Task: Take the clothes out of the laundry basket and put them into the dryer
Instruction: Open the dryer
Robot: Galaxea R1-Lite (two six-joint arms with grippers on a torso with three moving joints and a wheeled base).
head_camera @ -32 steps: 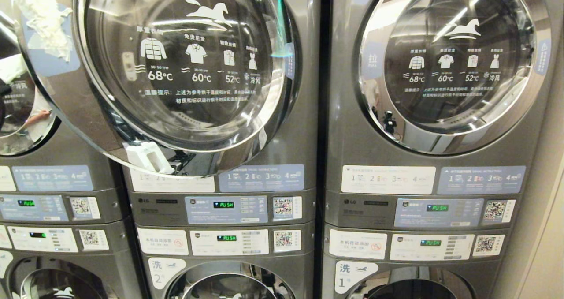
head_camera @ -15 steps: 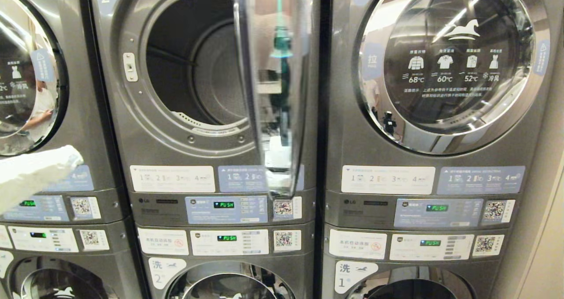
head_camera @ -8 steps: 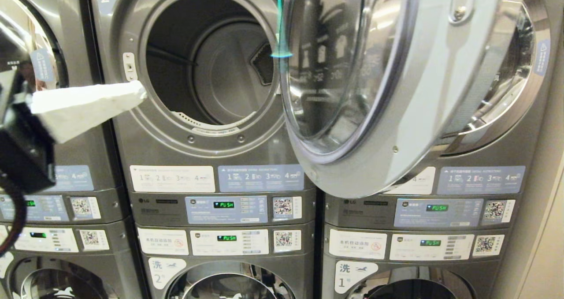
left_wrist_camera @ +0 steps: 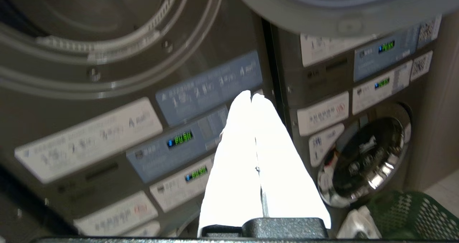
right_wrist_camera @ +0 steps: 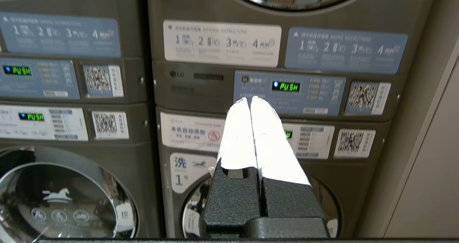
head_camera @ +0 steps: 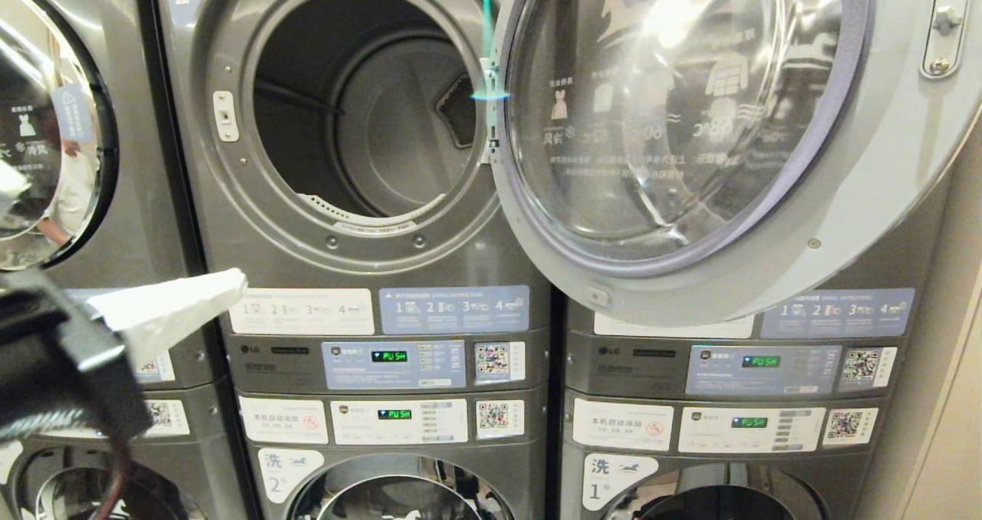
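Observation:
The dryer [head_camera: 368, 251] marked 2 stands open, and its dark drum [head_camera: 383, 129] holds no clothes that I can see. Its round glass door [head_camera: 690, 136] hangs wide to the right, covering the front of dryer 1. My left gripper [head_camera: 230, 284] is shut and empty, low at the left in front of the label strip under the drum opening. In the left wrist view the left gripper [left_wrist_camera: 251, 94] points at the control panels; a green laundry basket [left_wrist_camera: 405, 210] with a pale cloth [left_wrist_camera: 356, 223] sits on the floor below. My right gripper [right_wrist_camera: 250, 99] is shut and empty.
Stacked grey machines fill the wall, with washers [head_camera: 399, 489] under the dryers. The open door sticks out into the space before machine 1 [head_camera: 752, 366]. A beige wall [head_camera: 944, 397] closes the right side. A person shows as a reflection in the left dryer's door [head_camera: 54, 182].
The dryer door has swung from nearly shut, across edge-on, to wide open on the right. My left gripper has come off it and dropped from the drum rim to the label strip.

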